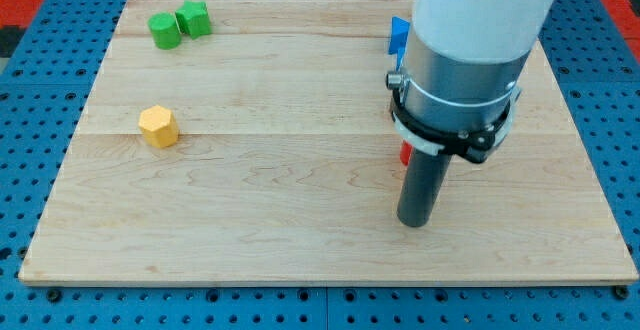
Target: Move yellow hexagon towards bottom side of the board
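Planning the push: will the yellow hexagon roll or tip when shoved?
The yellow hexagon sits low on a flat face, so it probably slides, not rolls. The smooth wooden board should offer little grip. My tip is far off, toward the view's right.

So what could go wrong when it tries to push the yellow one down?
1. My tip is far to the view's right of the yellow hexagon, so it has a long slide before it can get above it.
2. An off-centre push could send the hexagon sideways toward the board's left edge, which is near.
3. Looping round the top risks bumping the two green blocks. The red block and blue block sit close to my arm.
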